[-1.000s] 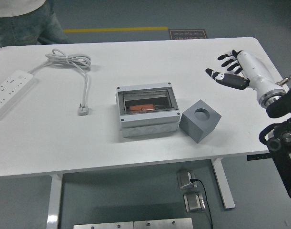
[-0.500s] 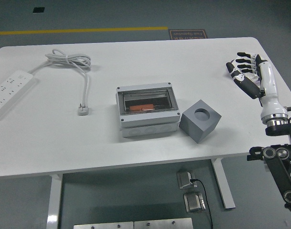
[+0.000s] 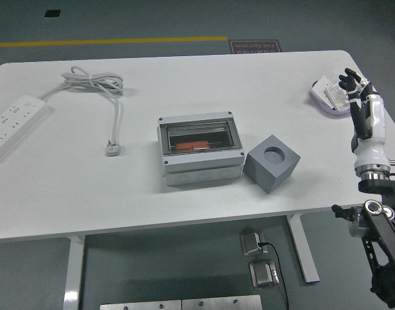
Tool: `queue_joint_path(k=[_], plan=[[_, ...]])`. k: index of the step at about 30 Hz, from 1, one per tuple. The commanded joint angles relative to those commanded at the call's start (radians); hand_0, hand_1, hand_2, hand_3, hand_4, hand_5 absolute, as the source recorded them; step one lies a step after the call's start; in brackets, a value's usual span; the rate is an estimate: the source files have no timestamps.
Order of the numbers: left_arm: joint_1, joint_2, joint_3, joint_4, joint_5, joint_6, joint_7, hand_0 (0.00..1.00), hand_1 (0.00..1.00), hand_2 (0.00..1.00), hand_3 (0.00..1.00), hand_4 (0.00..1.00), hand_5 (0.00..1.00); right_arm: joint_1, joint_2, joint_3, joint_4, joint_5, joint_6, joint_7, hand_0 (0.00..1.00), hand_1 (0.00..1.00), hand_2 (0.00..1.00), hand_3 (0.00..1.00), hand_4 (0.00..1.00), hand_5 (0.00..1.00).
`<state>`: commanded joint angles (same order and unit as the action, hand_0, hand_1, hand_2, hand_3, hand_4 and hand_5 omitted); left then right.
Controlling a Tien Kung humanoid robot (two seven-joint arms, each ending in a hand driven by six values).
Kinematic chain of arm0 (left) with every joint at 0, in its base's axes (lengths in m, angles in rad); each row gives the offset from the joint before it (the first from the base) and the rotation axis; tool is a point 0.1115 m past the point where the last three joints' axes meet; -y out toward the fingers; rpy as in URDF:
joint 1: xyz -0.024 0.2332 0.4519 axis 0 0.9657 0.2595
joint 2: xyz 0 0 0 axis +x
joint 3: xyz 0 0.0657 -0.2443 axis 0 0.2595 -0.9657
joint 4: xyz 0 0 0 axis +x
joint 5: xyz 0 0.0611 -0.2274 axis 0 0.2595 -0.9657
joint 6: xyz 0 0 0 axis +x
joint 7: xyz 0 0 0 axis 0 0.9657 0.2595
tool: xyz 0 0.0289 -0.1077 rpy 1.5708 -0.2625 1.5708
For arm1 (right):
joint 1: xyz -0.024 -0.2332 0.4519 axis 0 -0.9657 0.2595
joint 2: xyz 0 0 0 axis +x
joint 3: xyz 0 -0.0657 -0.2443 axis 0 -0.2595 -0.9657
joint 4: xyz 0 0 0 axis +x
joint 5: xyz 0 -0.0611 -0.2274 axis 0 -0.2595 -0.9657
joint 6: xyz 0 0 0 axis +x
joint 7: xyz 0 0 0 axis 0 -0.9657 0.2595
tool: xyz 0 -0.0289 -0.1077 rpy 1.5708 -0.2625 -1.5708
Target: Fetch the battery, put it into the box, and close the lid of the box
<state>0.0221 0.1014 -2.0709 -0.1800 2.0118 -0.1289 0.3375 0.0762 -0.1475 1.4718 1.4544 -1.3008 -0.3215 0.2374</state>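
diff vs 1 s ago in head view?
The right hand drew back from over the table's right part to the right edge, turning edge-on; it held nothing throughout. Its retreat uncovers a lilac dish of white items near the far right corner. The person at the top left has gone. The box with the orange piece inside, grey cube, power strip and cable are unmoved.

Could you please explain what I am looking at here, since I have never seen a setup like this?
The camera sits high on a humanoid robot and looks down over a white table. At the right edge, the robot's right hand, five-fingered on a white and black arm, hovers with relaxed fingers and holds nothing. The left arm is out of view. On the table lie a grey box with a clear closed lid and something orange inside, a grey cube, a power strip with its cable, and a lilac dish of white items.
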Motion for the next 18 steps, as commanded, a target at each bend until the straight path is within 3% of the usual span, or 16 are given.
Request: queue_joint_path(k=[3, 4, 9, 10, 15, 16, 18], plan=[[0.002, 0.001, -0.024, 0.000, 0.004, -0.051, 0.020, 0.701, 0.782, 0.805, 0.806, 0.826, 0.264, 0.001, -0.003, 0.005, 0.001, -0.015, 0.018, -0.029, 0.998, 0.960, 0.950, 0.974, 0.998, 0.998], [0.002, 0.001, -0.031, 0.000, 0.003, -0.065, 0.026, 0.812, 0.903, 0.949, 0.998, 0.954, 0.577, 0.001, -0.004, 0.006, 0.001, -0.018, 0.026, -0.037, 0.998, 0.998, 0.998, 0.998, 0.998, 0.998], [0.001, 0.003, -0.085, 0.000, 0.001, -0.131, 0.064, 0.812, 0.903, 0.949, 0.998, 0.954, 0.577, -0.002, -0.006, 0.016, 0.000, -0.027, 0.048, -0.063, 0.998, 0.998, 0.998, 0.998, 0.998, 0.998], [0.001, 0.003, -0.096, 0.000, 0.005, -0.139, 0.069, 0.934, 0.996, 0.998, 0.998, 0.998, 0.883, -0.002, -0.006, 0.018, 0.000, -0.030, 0.053, -0.068, 0.998, 0.998, 0.998, 0.998, 0.998, 0.998], [0.002, 0.010, -0.155, 0.000, 0.028, -0.173, 0.076, 0.934, 0.996, 0.998, 0.998, 0.998, 0.883, 0.001, -0.009, 0.029, 0.001, -0.022, 0.091, -0.094, 0.998, 0.998, 0.998, 0.998, 0.998, 0.998], [0.002, 0.012, -0.164, 0.000, 0.032, -0.177, 0.075, 0.998, 0.998, 0.998, 0.998, 0.998, 0.998, 0.001, -0.009, 0.031, 0.002, -0.024, 0.094, -0.097, 0.998, 0.998, 0.998, 0.998, 0.998, 0.998], [0.004, 0.013, -0.178, 0.000, 0.040, -0.181, 0.074, 0.998, 0.998, 0.998, 0.998, 0.998, 0.998, 0.001, -0.011, 0.037, 0.009, -0.043, 0.093, -0.107, 0.998, 0.998, 0.998, 0.998, 0.998, 0.998]])
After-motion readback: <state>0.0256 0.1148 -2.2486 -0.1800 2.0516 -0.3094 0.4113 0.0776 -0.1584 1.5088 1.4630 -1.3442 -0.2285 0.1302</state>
